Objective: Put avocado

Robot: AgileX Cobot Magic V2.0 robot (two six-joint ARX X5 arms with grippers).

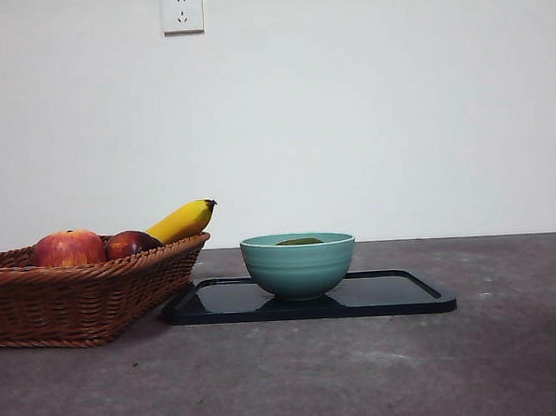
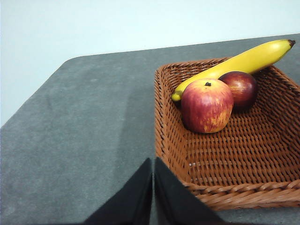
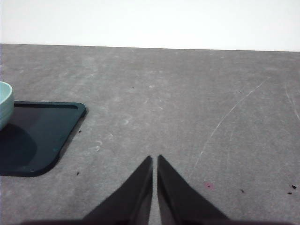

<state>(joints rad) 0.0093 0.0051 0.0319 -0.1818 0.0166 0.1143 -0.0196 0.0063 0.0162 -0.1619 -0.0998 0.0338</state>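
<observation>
A sliver of the dark green avocado [image 1: 300,241] shows just over the rim of the teal bowl [image 1: 298,265]; the bowl hides the rest of it. The bowl stands on a black tray [image 1: 394,295] at the table's middle. My left gripper [image 2: 153,160] hangs shut and holds nothing, above the table beside the near corner of the wicker basket [image 2: 225,159]. My right gripper [image 3: 154,157] is shut and holds nothing over bare table, off to the side of the tray [image 3: 42,136] and the bowl's edge [image 3: 4,105]. Neither arm shows in the front view.
The wicker basket [image 1: 77,293] at the left holds a red apple [image 1: 68,249], a darker red apple [image 1: 131,243] and a yellow banana [image 1: 181,220]. Its right corner comes close to the tray. A wall with a socket [image 1: 182,10] stands behind the table.
</observation>
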